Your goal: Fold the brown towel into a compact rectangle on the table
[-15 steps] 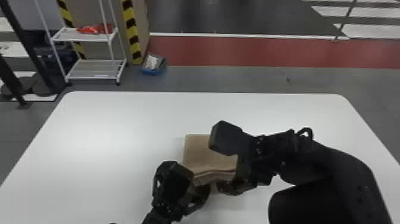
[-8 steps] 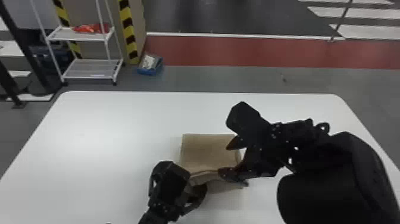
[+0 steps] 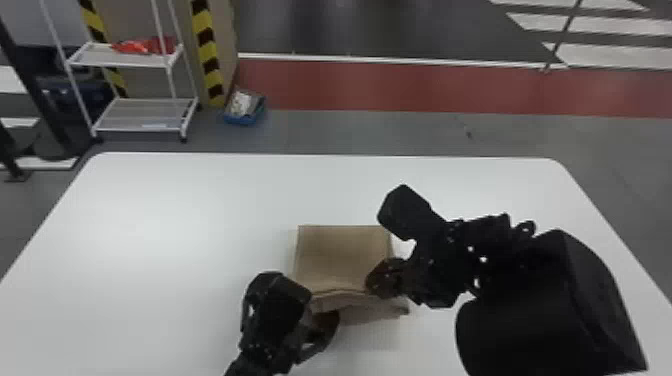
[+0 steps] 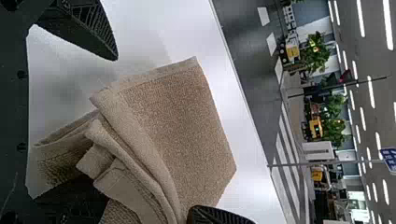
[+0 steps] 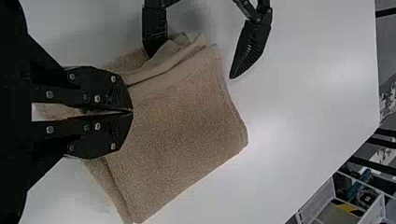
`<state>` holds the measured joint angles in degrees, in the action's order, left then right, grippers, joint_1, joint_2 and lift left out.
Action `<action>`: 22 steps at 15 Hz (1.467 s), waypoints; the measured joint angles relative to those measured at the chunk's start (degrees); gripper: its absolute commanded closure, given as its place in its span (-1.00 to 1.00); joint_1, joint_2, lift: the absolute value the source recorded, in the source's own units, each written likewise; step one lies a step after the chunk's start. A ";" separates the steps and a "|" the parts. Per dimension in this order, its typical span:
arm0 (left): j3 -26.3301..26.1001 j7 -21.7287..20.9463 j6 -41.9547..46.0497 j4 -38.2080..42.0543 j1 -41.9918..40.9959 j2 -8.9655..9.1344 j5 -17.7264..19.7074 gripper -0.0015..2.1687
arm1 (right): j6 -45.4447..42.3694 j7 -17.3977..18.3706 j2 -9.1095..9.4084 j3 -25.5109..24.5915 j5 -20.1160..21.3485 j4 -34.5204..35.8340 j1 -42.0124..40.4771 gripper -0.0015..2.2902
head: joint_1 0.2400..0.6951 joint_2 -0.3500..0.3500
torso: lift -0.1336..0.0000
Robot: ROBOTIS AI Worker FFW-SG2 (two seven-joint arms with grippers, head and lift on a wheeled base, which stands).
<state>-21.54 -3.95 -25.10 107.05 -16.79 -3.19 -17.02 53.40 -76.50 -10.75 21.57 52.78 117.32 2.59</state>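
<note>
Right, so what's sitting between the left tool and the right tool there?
The brown towel's folded layers lie between the open left tool and the shut right tool, as the right wrist view shows.

From here the right gripper (image 3: pixel 382 280) hides part of the towel (image 3: pixel 340 255), the table's (image 3: pixel 175 225) near edge is cut off, and the red stuff (image 3: pixel 145 46) looks too blurred to name
</note>
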 measured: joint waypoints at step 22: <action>4.71 -50.14 -17.77 11.94 4.71 0.28 -24.15 -0.95 | -4.31 1.24 1.06 -3.53 -3.25 1.44 -2.50 0.71 | 1.00 -0.15 | -0.85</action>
<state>-16.83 -54.09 -42.87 118.99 -12.08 -2.91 -41.17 49.09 -75.26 -9.69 18.04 49.53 118.76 0.09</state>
